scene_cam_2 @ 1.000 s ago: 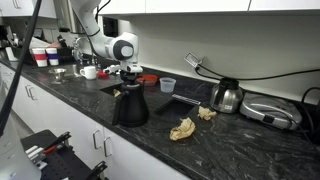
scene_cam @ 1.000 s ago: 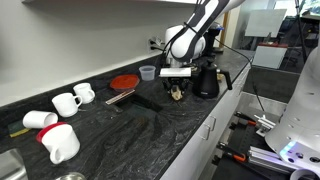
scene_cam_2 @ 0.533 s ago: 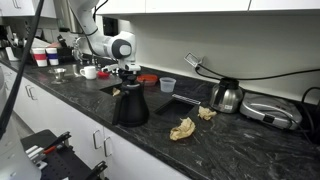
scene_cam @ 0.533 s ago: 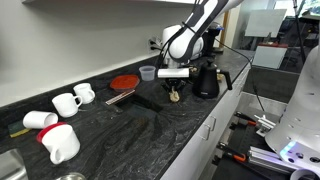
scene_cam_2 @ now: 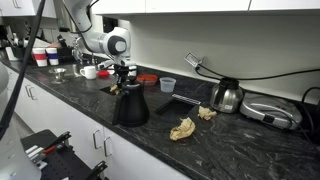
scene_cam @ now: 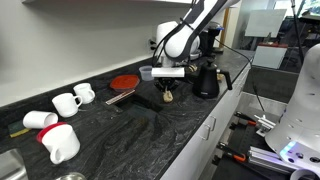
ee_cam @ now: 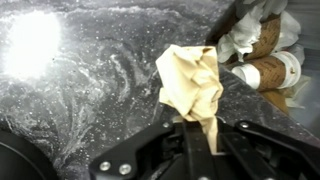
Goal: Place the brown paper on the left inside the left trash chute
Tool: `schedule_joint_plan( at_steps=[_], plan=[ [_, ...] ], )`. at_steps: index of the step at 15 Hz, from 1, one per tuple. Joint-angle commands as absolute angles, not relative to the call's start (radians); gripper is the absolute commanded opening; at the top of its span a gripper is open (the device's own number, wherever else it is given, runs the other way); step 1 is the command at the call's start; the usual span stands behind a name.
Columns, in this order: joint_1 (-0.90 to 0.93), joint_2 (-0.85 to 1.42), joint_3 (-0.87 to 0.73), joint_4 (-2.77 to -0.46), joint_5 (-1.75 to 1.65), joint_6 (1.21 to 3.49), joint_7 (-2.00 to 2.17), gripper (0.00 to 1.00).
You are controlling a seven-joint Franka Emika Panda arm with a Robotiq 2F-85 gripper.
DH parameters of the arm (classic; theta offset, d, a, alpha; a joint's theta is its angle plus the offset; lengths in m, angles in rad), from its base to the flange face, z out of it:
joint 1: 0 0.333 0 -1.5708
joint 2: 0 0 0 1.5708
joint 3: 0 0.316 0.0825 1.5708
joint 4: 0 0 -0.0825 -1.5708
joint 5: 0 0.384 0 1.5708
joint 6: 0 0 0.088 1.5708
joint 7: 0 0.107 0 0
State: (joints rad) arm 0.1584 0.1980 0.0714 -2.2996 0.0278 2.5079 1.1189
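Gripper: the gripper is clamped on the brown paper, its two dark fingers pinching the lower edge of the wad.
Brown paper: a crumpled, tan, creased lump. It hangs off the counter in an exterior view, just beside the black pitcher.
Trash chute: in the wrist view a dark-rimmed trash chute shows at the upper right, near the held paper but apart from it.
Chute contents: crumpled white paper and what look like brown cardboard cups with pale rims. That view does not show whether this is the left opening.
Counter: black stone with grey marbling, glossy, with a bright glare patch at the upper left of the wrist view.
Pitcher: matte black, wide at the base and narrow at the neck. Its inside cannot be seen.
Plastic cup: the plastic cup is small and translucent, standing near the wall. Its contents cannot be made out.
Red plate: the red plate is flat and round, with nothing discernible on it.
White mugs: the white mugs are glazed and handled, and sit grouped at the far end of the counter. Two appear tipped over.
Loose paper: two more loose brown wads lie on the counter near the silver kettle.
Hidden: in that exterior view the pitcher partly blocks the held paper, and the fingertips are too small to read.
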Motion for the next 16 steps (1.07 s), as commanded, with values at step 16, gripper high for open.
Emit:
schedule_joint_plan(
  at_steps=[16],
  plan=[
    [0.277, 0.195, 0.163, -2.222, -0.143, 2.739, 0.965, 0.00]
  ],
)
